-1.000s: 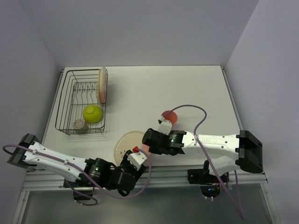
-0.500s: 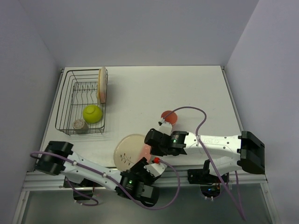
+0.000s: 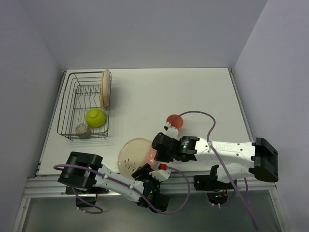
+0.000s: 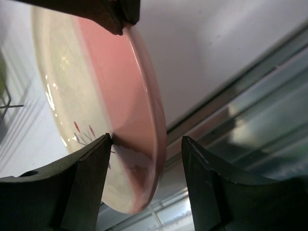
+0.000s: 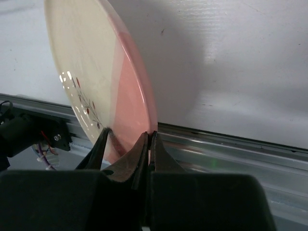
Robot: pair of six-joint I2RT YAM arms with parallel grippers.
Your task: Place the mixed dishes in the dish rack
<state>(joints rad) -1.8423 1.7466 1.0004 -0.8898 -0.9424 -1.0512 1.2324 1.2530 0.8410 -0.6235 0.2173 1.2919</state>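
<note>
A cream and pink plate (image 3: 133,152) with a leaf sprig is tilted up near the table's front edge. My right gripper (image 3: 153,153) is shut on its pink rim, which the right wrist view (image 5: 150,137) shows pinched between the jaws, the plate (image 5: 96,82) rising up and left. My left gripper (image 3: 144,170) is open at the plate's near edge. In the left wrist view (image 4: 147,161) its jaws straddle the plate's (image 4: 115,96) rim, the left one against the face. The black wire dish rack (image 3: 67,104) holds an upright cream and yellow plate (image 3: 106,88), a lime-green bowl (image 3: 95,117) and a grey dish (image 3: 82,129).
A salmon-pink cup (image 3: 175,121) stands on the white table behind my right arm. The table's metal front rail (image 3: 193,179) runs just below the plate. Grey walls close in the table on three sides.
My left arm has swung under and brought its open gripper up round the plate's near rim. The right gripper has kept its hold and shifted slightly right, tilting the plate up.
</note>
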